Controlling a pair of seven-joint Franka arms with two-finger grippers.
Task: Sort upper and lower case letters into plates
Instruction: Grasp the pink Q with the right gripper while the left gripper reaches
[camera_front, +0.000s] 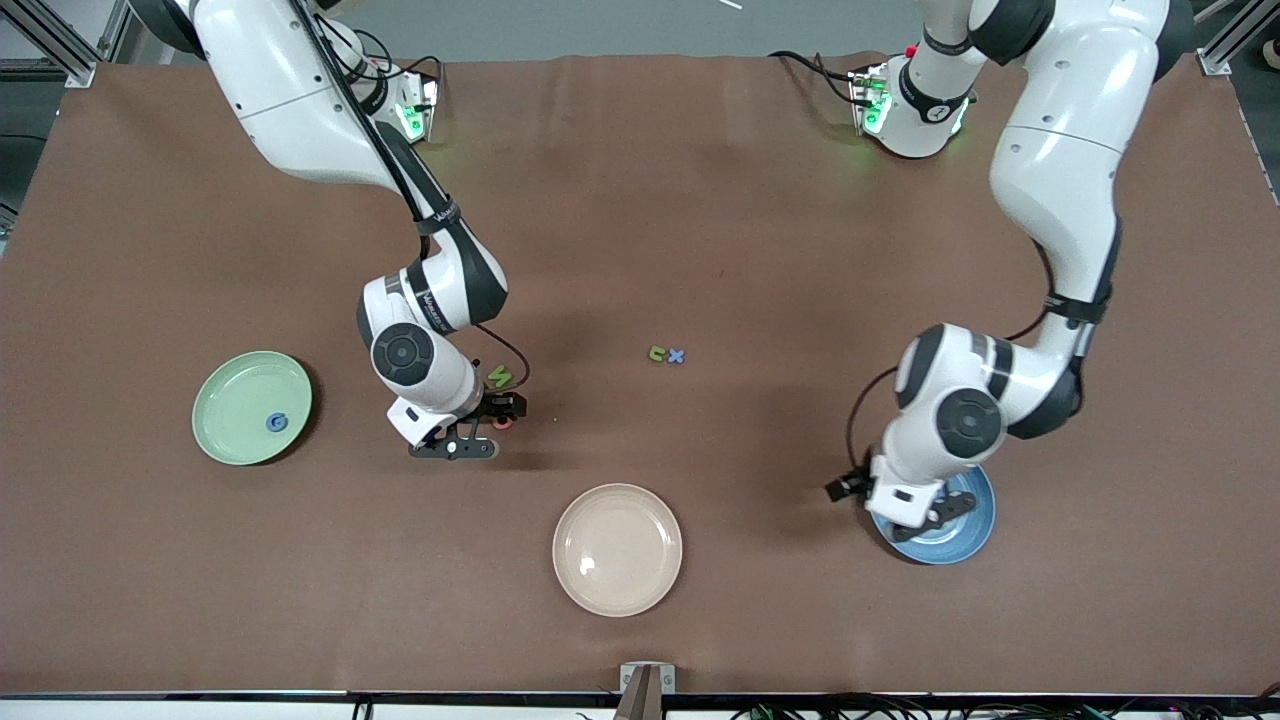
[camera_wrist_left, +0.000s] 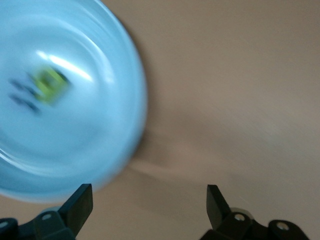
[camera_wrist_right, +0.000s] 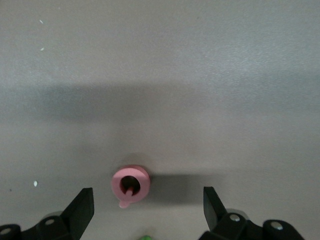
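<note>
Jaws spread on both my grippers: right gripper (camera_wrist_right: 145, 212) straddles the pink foam Q (camera_wrist_right: 130, 185) to pinch it, left gripper (camera_wrist_left: 150, 207) empty by the blue plate's (camera_wrist_left: 100, 165) rim, its green letter (camera_wrist_left: 50, 85) apparently dropped.

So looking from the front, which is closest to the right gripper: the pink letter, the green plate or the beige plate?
Right gripper:
1. Pink letter, directly under it.
2. Beige plate, nearer the camera.
3. Green plate, toward the right arm's end, farthest by a modest margin.
</note>
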